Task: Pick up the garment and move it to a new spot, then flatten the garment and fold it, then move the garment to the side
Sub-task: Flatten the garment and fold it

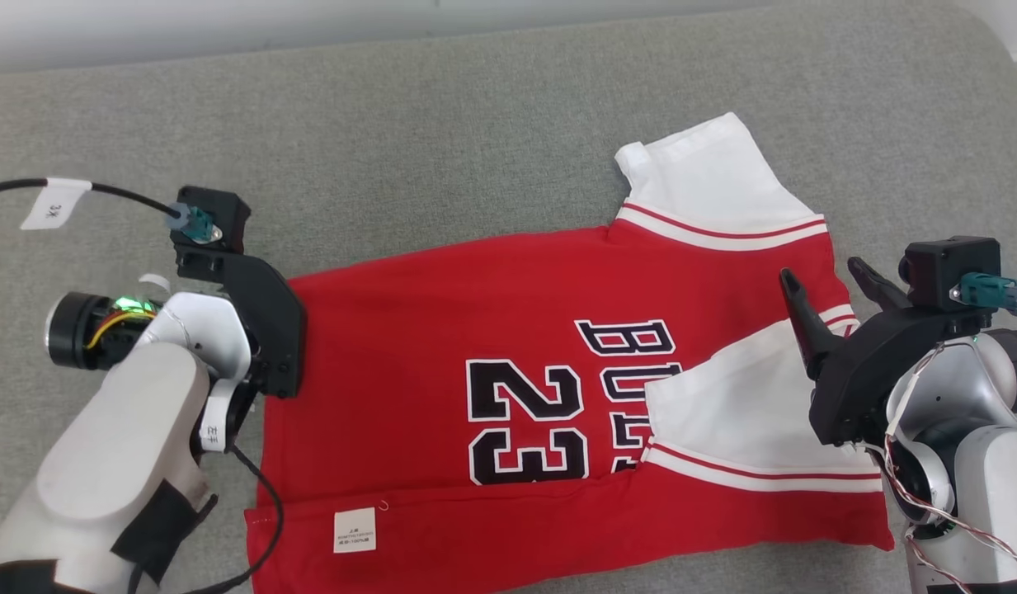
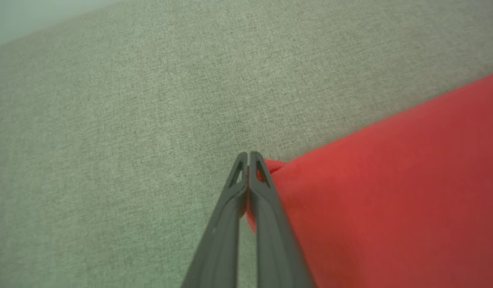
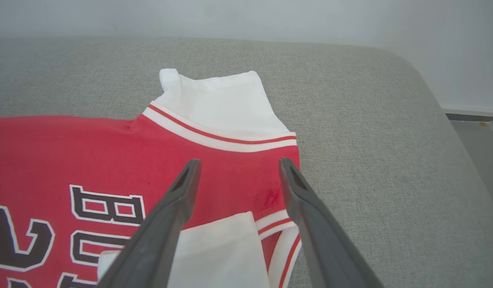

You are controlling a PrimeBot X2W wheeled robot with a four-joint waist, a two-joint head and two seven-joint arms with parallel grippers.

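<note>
The garment is a red jersey with white sleeves and a black "23", lying spread on the grey padded surface. Its near long edge is folded over, showing a white label. One sleeve lies folded onto the body; the other sticks out at the far side. In the left wrist view my left gripper is shut on the garment's hem corner, red cloth showing between its fingers. My right gripper hovers open over the collar end, its fingers straddling the red shoulder area without holding it.
The grey padded surface runs wide behind and to the left of the jersey. Its rounded right edge drops to a floor strip, with a pale wall behind. A black cable with a white tag trails from my left wrist.
</note>
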